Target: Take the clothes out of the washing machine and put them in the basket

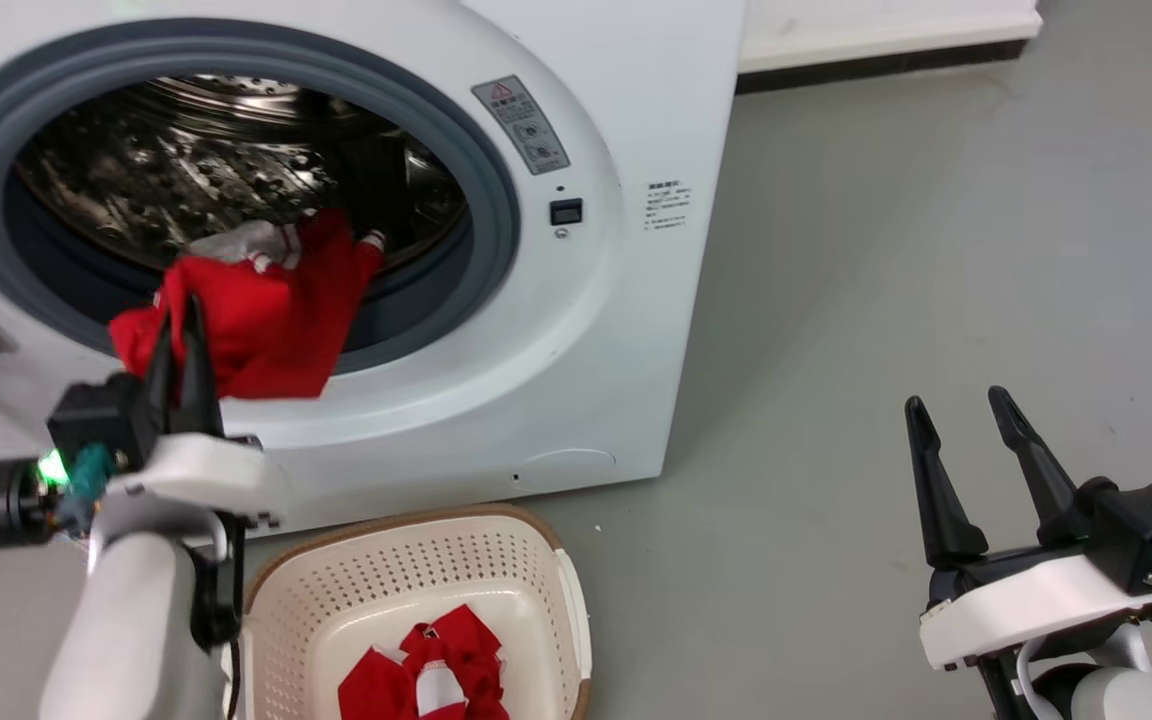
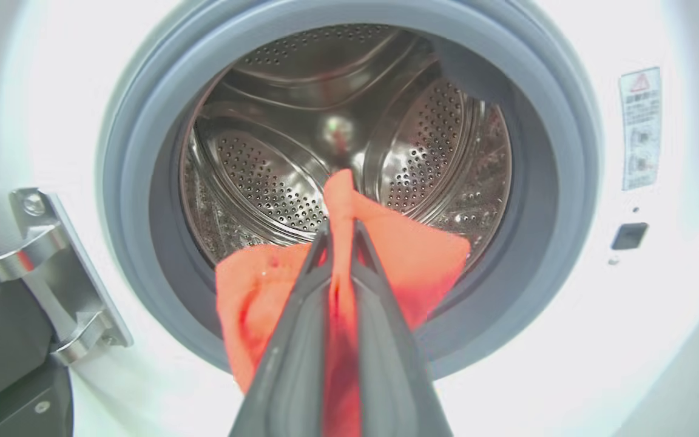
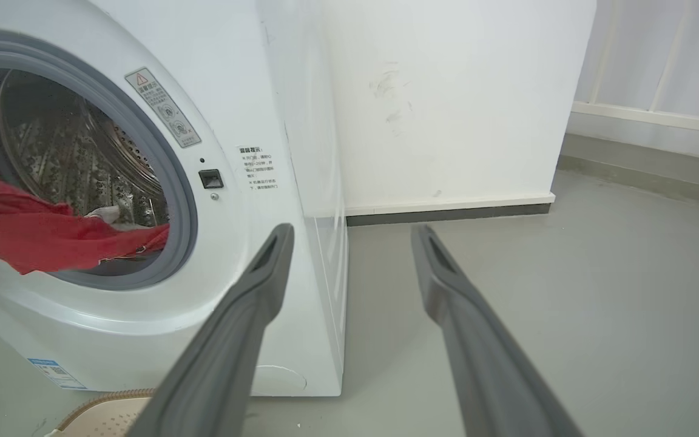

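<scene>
The clothes, head view: one red garment (image 1: 256, 320) hangs half out of the washing machine (image 1: 596, 330), draped over the grey porthole rim, because the left hand (image 1: 181, 312) has pinched its near edge; this looks like the pull-out step.
Basket, head view: the basket (image 1: 406, 575) stands on the floor (image 1: 886, 250) just below the porthole, seemingly so a lifted garment has a short way to drop; another red piece (image 1: 436, 670) lies inside.
Right hand, head view: the right hand (image 1: 956, 398) is held well apart, fingers spread wide, holding nothing.
Left wrist view: a red fold is clamped between the closed fingers; the drum (image 2: 264, 176) behind looks bare as far as it shows.
Right wrist view: the garment's far end lies inside the drum, so it is not yet free.
</scene>
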{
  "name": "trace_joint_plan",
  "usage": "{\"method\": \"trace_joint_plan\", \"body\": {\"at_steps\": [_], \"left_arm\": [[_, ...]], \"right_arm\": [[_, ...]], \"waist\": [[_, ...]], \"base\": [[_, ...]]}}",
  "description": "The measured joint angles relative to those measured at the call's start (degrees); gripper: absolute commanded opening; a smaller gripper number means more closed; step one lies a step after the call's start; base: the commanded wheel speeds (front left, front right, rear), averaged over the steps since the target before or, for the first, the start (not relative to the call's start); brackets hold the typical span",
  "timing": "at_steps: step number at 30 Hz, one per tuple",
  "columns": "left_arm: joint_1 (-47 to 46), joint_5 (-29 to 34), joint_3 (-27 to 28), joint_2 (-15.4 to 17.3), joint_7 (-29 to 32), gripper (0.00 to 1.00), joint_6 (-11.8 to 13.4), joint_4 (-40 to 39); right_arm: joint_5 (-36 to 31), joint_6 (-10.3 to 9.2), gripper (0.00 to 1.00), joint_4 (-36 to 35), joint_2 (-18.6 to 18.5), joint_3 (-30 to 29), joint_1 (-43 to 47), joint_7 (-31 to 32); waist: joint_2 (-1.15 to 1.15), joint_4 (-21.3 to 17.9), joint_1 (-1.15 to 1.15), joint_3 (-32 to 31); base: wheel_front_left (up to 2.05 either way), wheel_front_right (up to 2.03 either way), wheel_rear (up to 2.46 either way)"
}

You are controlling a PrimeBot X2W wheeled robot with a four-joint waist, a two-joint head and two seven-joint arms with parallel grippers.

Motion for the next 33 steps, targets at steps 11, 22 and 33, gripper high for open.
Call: {"method": "trace_joint_plan", "body": {"at_steps": [11,22,33], "left_arm": [[16.46,2.76,-2.97,-1.07,6.73,0.0,5.16,-28.96],[21.74,3.05,-3.45,-1.42,11.04,0.0,7.62,-39.47],[23.37,-1.07,-6.3,-6.05,6.38,0.0,6.33,-24.74]], "right_arm": [[-1.04,0.0,1.0,-2.78,-0.01,-1.22,3.62,2.77],[-1.36,0.0,1.0,-4.7,-0.02,-0.83,4.26,3.75],[-1.44,0.0,1.0,-5.77,-0.01,-0.81,1.46,3.74]], "waist": [[0.0,5.03,0.0,-4.44],[0.0,5.97,0.02,-2.75],[0.0,5.31,0.02,3.31]], "base": [[0.0,0.0,0.0],[0.0,0.0,0.0],[0.0,0.0,0.0]]}}
